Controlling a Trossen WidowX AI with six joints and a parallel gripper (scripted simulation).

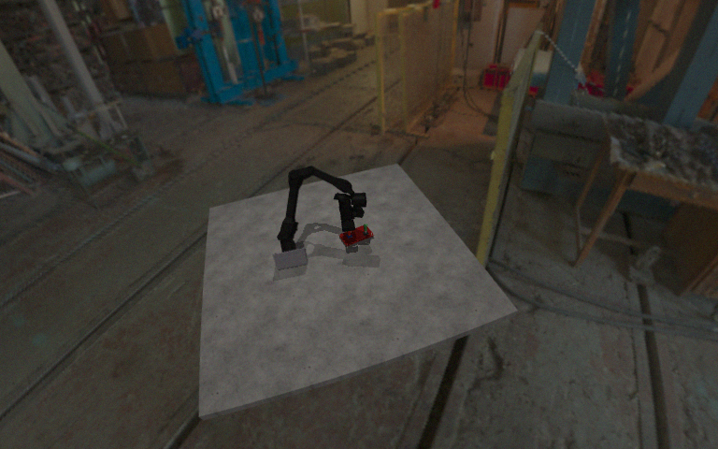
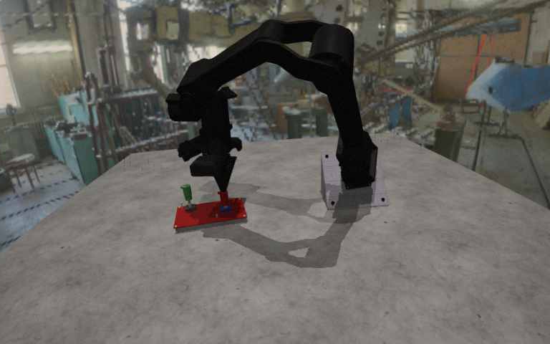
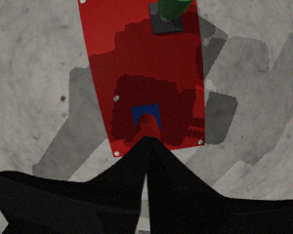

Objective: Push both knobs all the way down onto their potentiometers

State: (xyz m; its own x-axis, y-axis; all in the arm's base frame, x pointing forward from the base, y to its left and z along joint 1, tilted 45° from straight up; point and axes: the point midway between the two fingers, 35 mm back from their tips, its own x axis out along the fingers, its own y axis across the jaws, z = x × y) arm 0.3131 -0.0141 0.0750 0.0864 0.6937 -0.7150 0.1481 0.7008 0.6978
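The red circuit board stands on short legs. Near one end, a red knob is upright over the blue potentiometer; no bare shaft shows between them in the exterior view. The green knob stands high over the dark grey potentiometer, with grey shaft visible below it. My gripper is shut, with nothing between its fingers. Its tips are at the top of the red knob and hide part of it in the wrist view.
The arm's grey base block stands on the table to the right of the board in the exterior view. Small pale pins or screw heads show on the board. The green knob rises beside the gripper.
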